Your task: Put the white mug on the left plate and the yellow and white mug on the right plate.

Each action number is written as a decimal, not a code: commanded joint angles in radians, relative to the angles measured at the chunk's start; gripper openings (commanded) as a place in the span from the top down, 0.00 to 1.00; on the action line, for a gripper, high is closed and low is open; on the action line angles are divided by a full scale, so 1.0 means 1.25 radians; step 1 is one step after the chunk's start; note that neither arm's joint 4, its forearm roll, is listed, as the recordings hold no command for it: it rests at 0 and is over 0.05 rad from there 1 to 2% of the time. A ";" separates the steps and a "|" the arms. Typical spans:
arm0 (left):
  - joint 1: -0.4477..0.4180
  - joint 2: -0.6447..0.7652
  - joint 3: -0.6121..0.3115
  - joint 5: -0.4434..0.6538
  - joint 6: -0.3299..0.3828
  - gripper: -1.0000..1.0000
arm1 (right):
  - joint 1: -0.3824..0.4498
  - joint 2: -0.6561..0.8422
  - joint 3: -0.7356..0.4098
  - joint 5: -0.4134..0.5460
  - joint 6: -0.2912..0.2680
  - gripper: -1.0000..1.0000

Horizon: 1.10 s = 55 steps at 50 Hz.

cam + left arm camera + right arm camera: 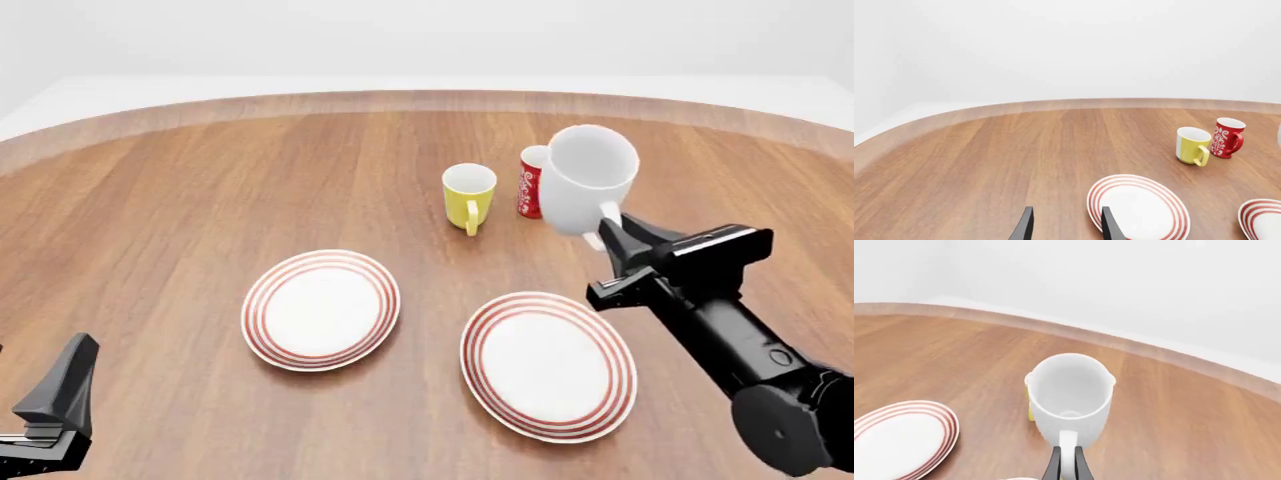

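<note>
The white mug (pixel 587 182) hangs above the table, tipped so its mouth faces the front camera, with my right gripper (pixel 610 230) shut on its handle. In the right wrist view the white mug (pixel 1069 390) fills the centre, and the fingers (pixel 1053 466) pinch the handle. The yellow and white mug (pixel 469 195) stands upright on the table just left of it. The left plate (pixel 320 308) and right plate (pixel 549 363) lie nearer, both bare. My left gripper (pixel 1066 227) is open, low at the near left, beside the left plate (pixel 1137 207).
A slim red cup (pixel 531 182) with white markings stands behind the yellow mug, partly hidden by the lifted white mug. The table's straight far edge (pixel 427 100) runs across the back. In the left wrist view the red cup (pixel 1227 137) stands next to the yellow mug (pixel 1193 145).
</note>
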 commanded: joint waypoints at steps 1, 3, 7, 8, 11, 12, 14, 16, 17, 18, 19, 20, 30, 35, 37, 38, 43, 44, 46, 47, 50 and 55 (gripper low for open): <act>0.000 0.000 0.000 0.000 0.000 0.00 | 0.065 0.028 -0.060 0.008 -0.018 1.00; 0.000 0.000 0.000 0.000 0.000 0.00 | 0.074 0.036 -0.066 0.001 -0.026 1.00; 0.000 0.000 0.000 0.000 0.000 0.00 | 0.099 0.051 -0.085 0.004 -0.024 1.00; 0.000 0.000 0.000 0.000 0.000 0.00 | 0.106 0.058 -0.091 0.004 -0.024 1.00; 0.000 0.000 0.000 0.000 0.000 0.00 | 0.119 0.066 -0.099 0.002 -0.027 1.00; 0.000 0.000 0.000 0.000 0.000 0.00 | 0.121 0.068 -0.100 0.000 -0.028 1.00; 0.000 0.000 0.000 0.000 0.000 0.00 | 0.128 0.078 -0.109 -0.005 -0.031 1.00; 0.000 0.000 0.000 0.000 0.000 0.00 | 0.137 0.086 -0.116 -0.006 -0.032 1.00; 0.000 0.000 0.000 0.000 0.000 0.00 | 0.141 0.089 -0.119 -0.006 -0.032 1.00; 0.000 0.000 0.000 0.000 0.000 0.00 | 0.145 0.094 -0.123 -0.008 -0.032 1.00; 0.000 0.000 0.000 0.000 0.000 0.00 | 0.149 0.097 -0.125 -0.009 -0.032 1.00; 0.000 0.000 0.000 0.000 0.000 0.00 | 0.152 0.099 -0.126 -0.011 -0.033 1.00; 0.000 0.000 0.000 0.000 0.000 0.00 | 0.196 0.124 -0.148 -0.015 -0.032 1.00; 0.000 0.000 0.000 0.000 0.000 0.00 | 0.221 0.131 -0.161 -0.013 -0.023 1.00; 0.000 0.000 0.000 0.000 0.000 0.00 | 0.234 0.138 -0.165 -0.011 -0.019 1.00; 0.000 0.000 0.000 0.000 0.000 0.00 | 0.238 0.141 -0.165 -0.012 -0.020 1.00; 0.000 0.000 0.000 0.000 0.000 0.00 | 0.265 0.156 -0.173 -0.015 -0.015 1.00; 0.000 0.000 0.000 0.000 0.000 0.00 | 0.277 0.164 -0.179 -0.016 -0.015 1.00; 0.000 0.000 0.000 0.000 0.000 0.00 | 0.286 0.172 -0.185 -0.016 -0.014 1.00; 0.000 0.000 0.000 0.000 0.000 0.00 | 0.288 0.174 -0.188 -0.016 -0.014 1.00; 0.000 0.000 0.000 0.000 0.000 0.00 | 0.302 0.181 -0.197 -0.011 -0.016 1.00; 0.000 0.000 0.000 0.000 0.000 0.00 | 0.325 0.202 -0.221 -0.003 -0.018 1.00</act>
